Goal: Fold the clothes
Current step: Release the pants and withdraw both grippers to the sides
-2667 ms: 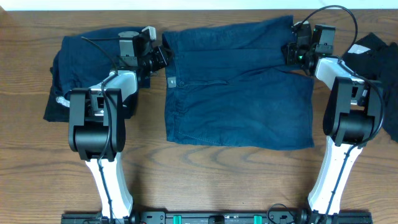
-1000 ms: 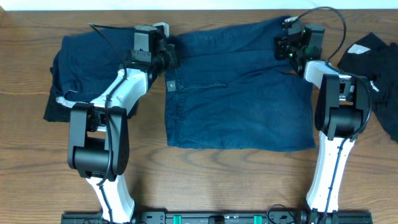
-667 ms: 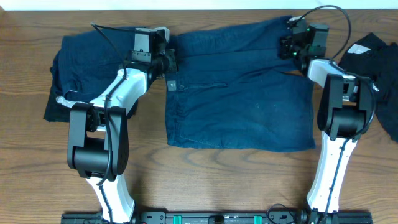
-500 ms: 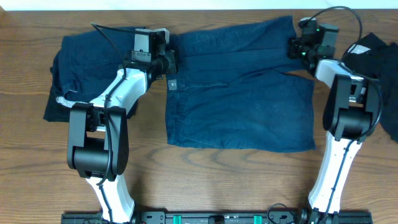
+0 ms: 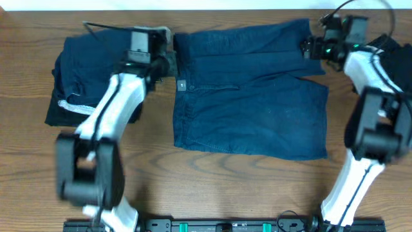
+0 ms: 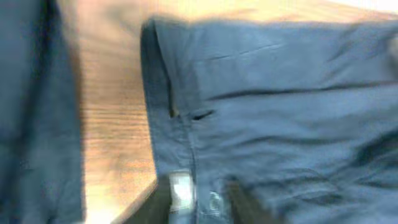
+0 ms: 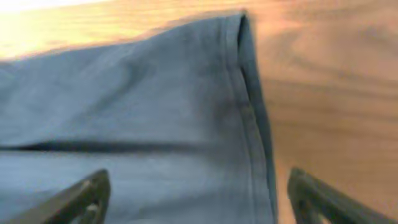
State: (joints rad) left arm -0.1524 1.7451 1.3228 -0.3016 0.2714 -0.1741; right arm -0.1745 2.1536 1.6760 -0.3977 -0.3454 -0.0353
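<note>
Navy shorts [image 5: 251, 96]: spread flat mid-bench, waistband to the left, leg hems to the right.
Waistband label [image 6: 181, 186]: small and pale, lying on the waistband.
Left hand [image 5: 166, 63]: at the waistband's top corner, fingers part-way apart. Blur hides whether they touch the cloth.
Right hand [image 7: 197, 180]: fingers wide apart, holding nothing, over the far right hem corner.
Navy garment [image 5: 84, 71]: rumpled at the left, apart from the shorts.
Black garment [image 5: 404, 61]: at the right edge.
Bench [image 5: 225, 187]: brown wood.
</note>
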